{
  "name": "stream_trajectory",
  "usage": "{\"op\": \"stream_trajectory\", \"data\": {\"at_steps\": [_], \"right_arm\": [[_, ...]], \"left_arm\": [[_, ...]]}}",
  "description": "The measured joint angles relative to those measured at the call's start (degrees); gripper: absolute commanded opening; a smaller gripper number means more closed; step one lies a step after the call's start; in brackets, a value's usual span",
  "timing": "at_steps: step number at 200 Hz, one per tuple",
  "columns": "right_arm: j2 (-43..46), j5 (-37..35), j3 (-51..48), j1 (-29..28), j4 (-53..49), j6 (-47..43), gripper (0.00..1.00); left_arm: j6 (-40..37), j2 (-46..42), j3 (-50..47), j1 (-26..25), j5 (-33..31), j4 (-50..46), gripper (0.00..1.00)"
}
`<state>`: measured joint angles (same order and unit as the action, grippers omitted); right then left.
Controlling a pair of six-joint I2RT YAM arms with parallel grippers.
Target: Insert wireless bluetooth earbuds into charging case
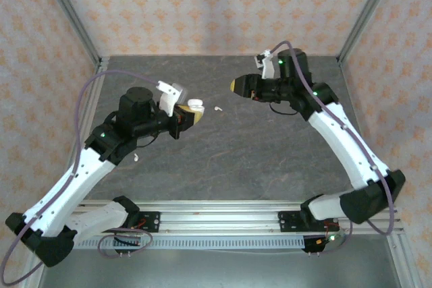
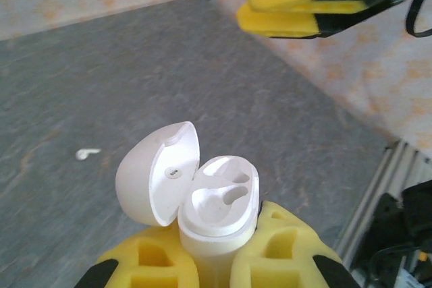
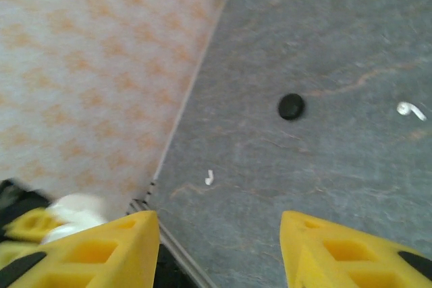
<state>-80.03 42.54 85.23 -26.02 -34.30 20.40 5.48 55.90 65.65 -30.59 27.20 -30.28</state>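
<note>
My left gripper (image 1: 191, 117) (image 2: 219, 233) is shut on the white charging case (image 2: 219, 200) (image 1: 196, 106) and holds it upright above the table. The case's lid (image 2: 158, 173) is swung open, and both wells look empty. One white earbud (image 1: 217, 108) (image 2: 86, 154) (image 3: 410, 109) lies on the grey table just beyond the case. A second white earbud (image 1: 137, 158) (image 3: 209, 177) lies beside the left arm. My right gripper (image 1: 234, 85) (image 3: 219, 234) hovers open to the right of the case, with nothing between its yellow fingers (image 3: 337, 247).
A round black puck (image 3: 291, 106) sits on the grey table (image 1: 256, 153). Patterned walls close in the back and both sides. An aluminium rail (image 1: 223, 220) runs along the near edge, between the arm bases.
</note>
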Motion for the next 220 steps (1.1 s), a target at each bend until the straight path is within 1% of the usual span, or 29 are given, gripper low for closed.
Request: {"op": "stream_trajectory", "data": {"at_steps": [18, 38, 54, 65, 92, 112, 128, 175, 189, 220], "right_arm": [[-4.9, -2.4, 0.1, -2.8, -0.2, 0.4, 0.47], [-11.9, -4.2, 1.0, -8.0, 0.2, 1.2, 0.43], [-19.0, -4.9, 3.7, -12.2, 0.5, 2.2, 0.39], [-24.4, -5.3, 6.9, -14.9, 0.5, 2.9, 0.36], [-38.7, -6.6, 18.5, -21.0, -0.3, 3.8, 0.31], [-47.0, -7.9, 26.9, -25.2, -1.5, 4.3, 0.3], [-52.2, -9.3, 32.8, -28.4, -2.1, 5.1, 0.3], [-63.2, -16.4, 49.9, -36.3, -4.0, 4.5, 0.41], [-64.7, -18.5, 52.0, -38.1, -3.9, 3.8, 0.44], [-66.5, -20.5, 52.3, -40.5, -2.6, 3.1, 0.47]], "left_arm": [[-0.8, -3.7, -0.9, 0.0, -3.8, -2.8, 0.0], [-1.1, -7.9, -1.6, 0.0, -7.7, -5.4, 0.0], [-1.0, -11.1, -1.6, 0.0, -10.5, -7.0, 0.0], [-1.0, -12.8, -1.5, 0.0, -12.3, -8.1, 0.0], [-0.9, -15.3, -0.7, 0.0, -16.1, -11.5, 0.0], [-0.4, -16.4, 0.2, 0.0, -18.3, -13.3, 0.0], [0.4, -17.3, 0.5, 0.0, -19.9, -14.1, 0.0], [1.8, -19.5, 1.0, 0.0, -22.3, -16.2, 0.0], [2.3, -20.2, 1.0, 0.0, -22.9, -16.8, 0.0], [3.7, -22.3, 0.7, 0.0, -23.7, -16.8, 0.0]]}}
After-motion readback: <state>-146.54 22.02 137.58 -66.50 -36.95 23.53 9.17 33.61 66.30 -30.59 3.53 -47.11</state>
